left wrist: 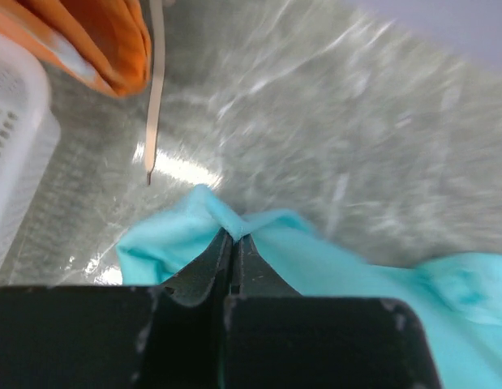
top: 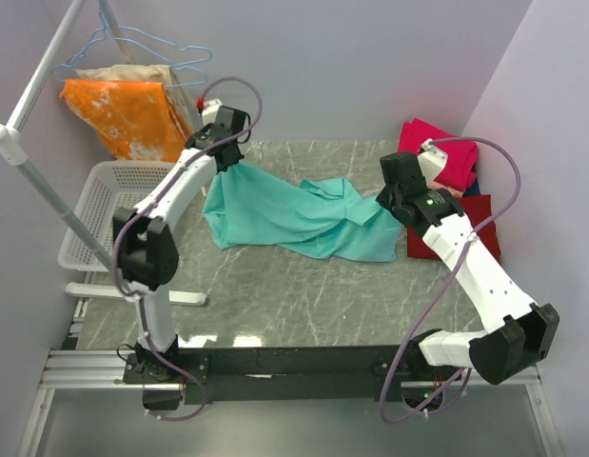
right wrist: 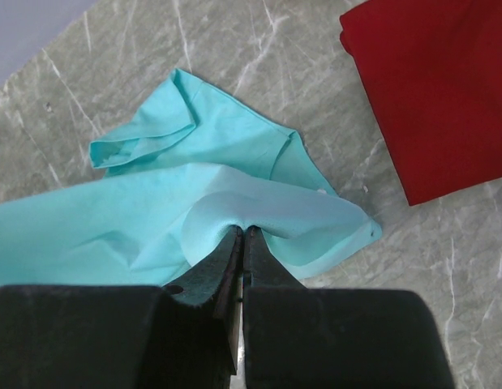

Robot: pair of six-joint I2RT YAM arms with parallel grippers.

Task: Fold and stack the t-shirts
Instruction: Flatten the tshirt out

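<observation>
Teal t-shirt (top: 294,219) first, since it lies nearest us: it stretches in a rumpled band across the middle of the table (top: 304,305), unfolded, with loose cloth bunched at its right end. We have it pinched at both ends. Our right gripper (right wrist: 242,231) is closed tight on a raised fold near the shirt's right edge, and the right wrist view shows the fabric puckering up into the tips. Our left gripper (left wrist: 234,237), farther back on the left, is likewise clamped on a peak of teal cloth at the shirt's far left corner.

Just beyond the right gripper a dark red t-shirt (top: 484,233) lies folded flat on the table. Behind it, at the right rear, sits a folded magenta-pink t-shirt (top: 437,148). Whether the pink one rests on the red or only behind it we cannot tell, since our arm hides the join.

We judge those two done, though perhaps not yet stacked. The teal one is only being spread for its first fold, so smoothing, folding and carrying it to the pile are all left.

At the far left stand a white basket (top: 94,209) and a hanging orange blotched cloth (top: 123,114), neither of them our concern.
</observation>
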